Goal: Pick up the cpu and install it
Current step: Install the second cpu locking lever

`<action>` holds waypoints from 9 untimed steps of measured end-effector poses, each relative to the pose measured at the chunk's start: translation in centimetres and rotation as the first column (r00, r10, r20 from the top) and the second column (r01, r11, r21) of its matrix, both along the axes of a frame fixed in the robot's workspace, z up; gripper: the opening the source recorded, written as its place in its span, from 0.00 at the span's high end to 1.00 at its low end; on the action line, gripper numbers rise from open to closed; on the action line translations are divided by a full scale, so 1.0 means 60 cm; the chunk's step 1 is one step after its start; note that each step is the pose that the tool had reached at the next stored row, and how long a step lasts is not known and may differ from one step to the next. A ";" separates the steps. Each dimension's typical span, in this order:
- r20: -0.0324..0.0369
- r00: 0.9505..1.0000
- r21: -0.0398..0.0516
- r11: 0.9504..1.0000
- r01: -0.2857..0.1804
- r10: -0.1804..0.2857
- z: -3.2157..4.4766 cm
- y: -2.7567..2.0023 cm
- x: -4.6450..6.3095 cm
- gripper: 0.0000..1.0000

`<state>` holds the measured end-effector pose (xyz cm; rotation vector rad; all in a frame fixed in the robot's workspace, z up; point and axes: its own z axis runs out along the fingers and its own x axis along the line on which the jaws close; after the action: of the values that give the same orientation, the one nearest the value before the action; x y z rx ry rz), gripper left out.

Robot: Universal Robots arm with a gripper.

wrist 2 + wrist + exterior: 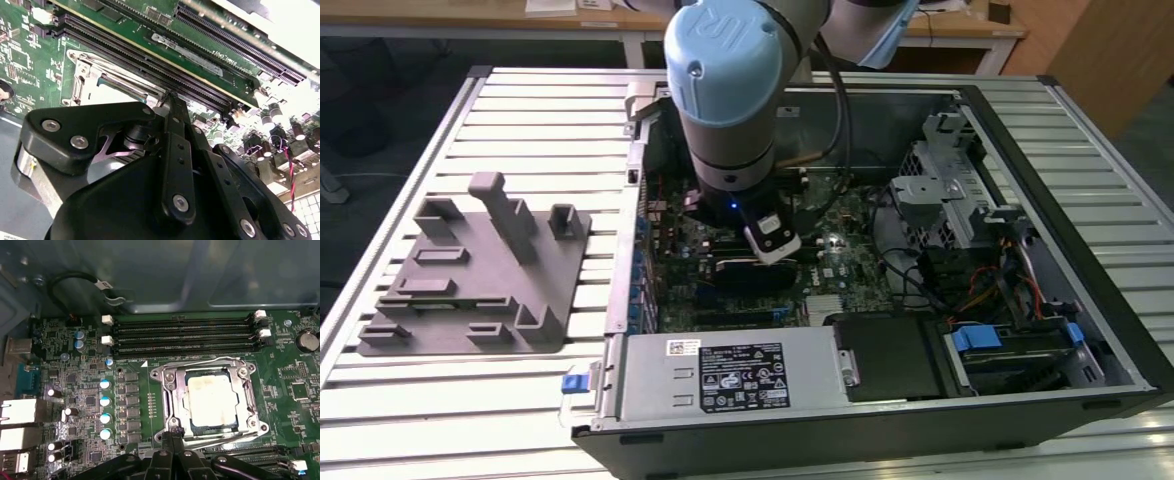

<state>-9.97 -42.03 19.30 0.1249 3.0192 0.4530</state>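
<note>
The cpu (212, 399) lies in its socket (172, 390), just ahead of the tool (172, 437). The tool's tips are pressed together, grasping nothing. Judging by this, placing is done; latching the frame calls for care.

This looks like a robotics lab or test workshop. A white table of ribbed metal slats (520, 110) carries an opened black desktop computer case (1067, 300), its green motherboard (80, 390) laid bare, beside a grey plastic fixture plate with upright posts (474, 270). A pale blue and grey robot arm (727, 90) reaches down into the case. Behind, light wooden desks (480, 22) stand along the room's far side above a dark floor.
</note>
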 end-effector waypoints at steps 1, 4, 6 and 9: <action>0.000 1.000 0.001 1.000 0.000 0.000 0.000 -0.0007 -0.001 0.89; 0.000 1.000 0.003 1.000 0.000 0.000 -0.001 -0.0029 -0.003 0.89; 0.000 1.000 0.002 1.000 -0.001 0.001 -0.001 -0.0044 -0.004 0.89; 0.000 1.000 0.002 1.000 -0.001 0.001 0.000 -0.0070 -0.005 0.89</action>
<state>-10.28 -42.45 19.27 0.1229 3.0188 0.4566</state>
